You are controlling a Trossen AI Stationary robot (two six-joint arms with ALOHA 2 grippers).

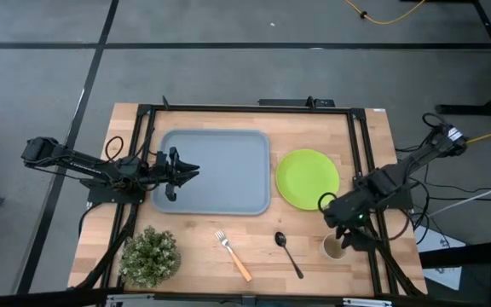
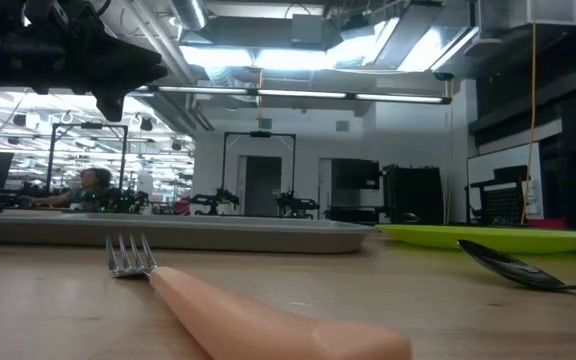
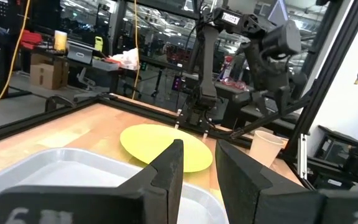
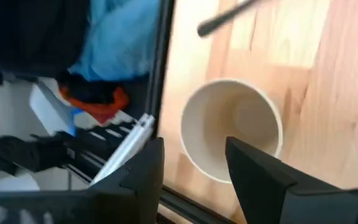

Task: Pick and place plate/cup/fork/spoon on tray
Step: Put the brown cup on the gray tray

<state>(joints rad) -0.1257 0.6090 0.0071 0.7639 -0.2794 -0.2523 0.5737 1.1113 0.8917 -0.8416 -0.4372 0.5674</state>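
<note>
Seen from straight above, a pale wooden tabletop (image 1: pixel 203 264) filled the middle of the frame, edged by a black metal frame. A grey-blue tray (image 1: pixel 216 170) lay left of centre on it with nothing inside. Just to its right, close to the tray's rim, sat the lime-green plate (image 1: pixel 307 178).

Along the lower edge of the tabletop, the fork (image 1: pixel 232 254) with its orange handle lay at a slant, tines toward the upper left. A little to its right lay the dark spoon (image 1: pixel 288 253), bowl toward the upper left as well. The two were near each other but apart. A small leafy potted plant (image 1: pixel 150 254) stood in the lower left corner.

The beige cup (image 1: pixel 333 248) stood upright at the lower right, beside the black frame rail. The right hand (image 1: pixel 348 228) hovered directly above it. In the right wrist view, its two dark fingers (image 4: pixel 143 177) stood partly open above the cup (image 4: pixel 232 129), one to either side of the rim and touching nothing.

The left hand (image 1: pixel 180 173) reached in from the left side of the frame and hung over the tray's left edge. In the left wrist view its fingers (image 3: pixel 171 171) showed a narrow gap between them and held nothing, with the plate (image 3: pixel 164 145) and cup (image 3: pixel 265 145) beyond.
</note>
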